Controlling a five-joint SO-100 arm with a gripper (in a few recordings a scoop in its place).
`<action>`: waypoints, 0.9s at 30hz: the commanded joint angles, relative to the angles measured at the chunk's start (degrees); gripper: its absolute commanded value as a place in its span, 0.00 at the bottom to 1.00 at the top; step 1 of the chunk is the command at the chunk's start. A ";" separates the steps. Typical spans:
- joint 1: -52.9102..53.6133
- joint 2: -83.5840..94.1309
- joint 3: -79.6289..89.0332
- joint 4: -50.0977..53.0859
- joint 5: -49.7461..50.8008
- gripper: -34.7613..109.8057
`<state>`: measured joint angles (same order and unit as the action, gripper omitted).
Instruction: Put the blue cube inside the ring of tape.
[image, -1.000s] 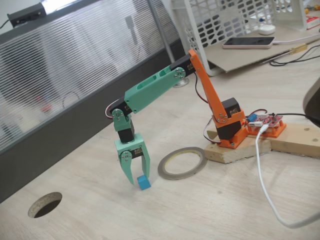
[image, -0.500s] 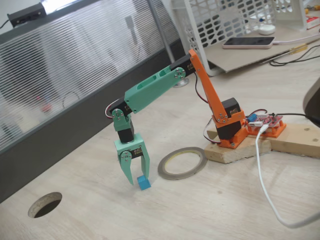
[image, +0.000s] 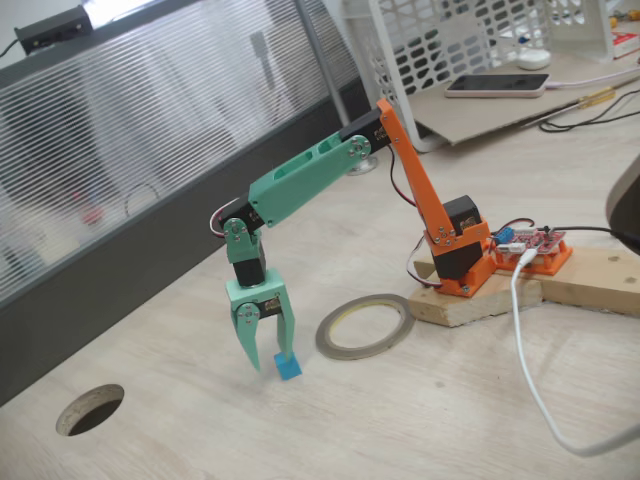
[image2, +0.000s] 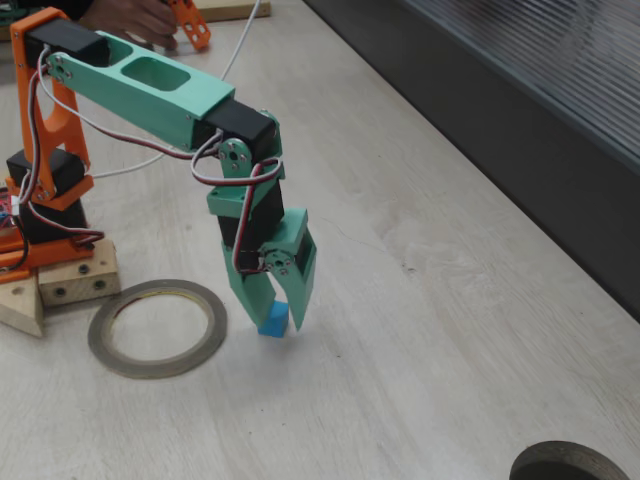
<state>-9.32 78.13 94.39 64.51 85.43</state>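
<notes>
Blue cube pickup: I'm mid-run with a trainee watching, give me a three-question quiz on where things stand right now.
1. True or false: the blue cube already lies inside the ring of tape.
2. Multiple choice: where is the gripper? A) above the round hole in the table; B) down at the cube, a finger on either side; C) raised high over the ring.
3. Short answer: in the fixed view that shows the phone, on which side of the cube is the ring?

Key:
1. False; the cube is outside the ring, on the table beside it.
2. B.
3. To the cube's right.
</notes>
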 joint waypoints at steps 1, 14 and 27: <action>0.00 1.58 -0.70 -1.49 0.18 0.44; 0.00 1.67 -0.26 -1.49 0.26 0.43; -0.18 2.55 -0.26 -0.70 -4.57 0.44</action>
<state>-9.32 78.13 94.39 62.75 82.97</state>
